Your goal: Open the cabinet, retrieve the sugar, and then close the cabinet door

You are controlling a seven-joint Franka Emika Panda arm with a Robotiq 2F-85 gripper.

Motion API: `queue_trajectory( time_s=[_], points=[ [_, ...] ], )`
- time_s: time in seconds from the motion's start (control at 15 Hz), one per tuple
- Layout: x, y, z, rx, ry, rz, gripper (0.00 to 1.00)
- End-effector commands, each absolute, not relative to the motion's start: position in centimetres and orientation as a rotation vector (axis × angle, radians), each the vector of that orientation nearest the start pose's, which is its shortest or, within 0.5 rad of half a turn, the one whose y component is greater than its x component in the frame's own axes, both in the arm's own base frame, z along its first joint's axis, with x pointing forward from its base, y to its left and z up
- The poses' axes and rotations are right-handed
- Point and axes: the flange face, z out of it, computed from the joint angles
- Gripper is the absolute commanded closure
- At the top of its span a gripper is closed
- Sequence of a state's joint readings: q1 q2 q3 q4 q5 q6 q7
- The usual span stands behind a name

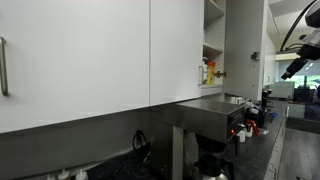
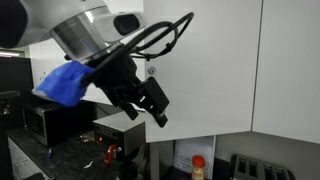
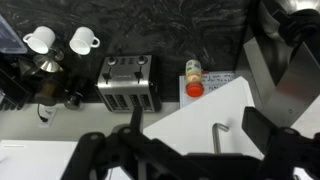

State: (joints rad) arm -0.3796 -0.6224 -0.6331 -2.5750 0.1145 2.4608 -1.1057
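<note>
White fronts all round. In an exterior view the cabinet (image 1: 214, 40) sits at 1 o'clock with its shelves exposed and colourful bottles (image 1: 207, 72) on one of them. The arm (image 1: 300, 38) is at 2 o'clock, near that opening.

In an exterior view the tool (image 2: 150, 100) hangs just in front of the white panels. Its jaws are spread wide and we see nothing between them. A blue wrap (image 2: 62, 84) sits on the wrist at the tool's 9 o'clock.

In the wrist view, looking down, the cabinet door (image 3: 195, 120) is at 5 o'clock with its silver bar handle (image 3: 222, 137). The tool's dark fingers (image 3: 95, 160) run along 6 o'clock, apart from the handle. We cannot tell how far the door is swung.

Down on the dark stone desk (image 3: 180, 25) we see:
- a toaster (image 3: 127, 82) just left of the middle
- two white cups (image 3: 40, 40) at 10 o'clock, further out
- a red-capped bottle (image 3: 193, 80) just right of the middle

We cannot pick out the sugar in any view; it is too small to tell among the bottles.
</note>
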Motion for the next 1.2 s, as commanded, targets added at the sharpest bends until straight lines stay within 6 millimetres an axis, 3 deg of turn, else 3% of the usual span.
queue_trajectory(
  time_s=[0.0,0.2,0.53,0.6,0.67,0.8,1.13],
  points=[
    [17.6,-34.7,47.0,-3.150,-0.010,-0.853,0.00],
    [16.2,-32.4,46.7,-3.168,-0.023,-0.787,0.00],
    [16.1,-27.0,46.7,-3.171,-0.058,-0.716,0.00],
    [16.2,-25.9,46.8,-3.168,-0.065,-0.704,0.00],
    [16.9,-26.2,48.6,-3.172,-0.056,-0.683,0.00],
    [17.3,-24.5,49.6,-3.184,-0.035,-0.680,0.00],
    [19.7,-20.7,51.1,-3.167,-0.134,-0.691,0.00]
  ],
)
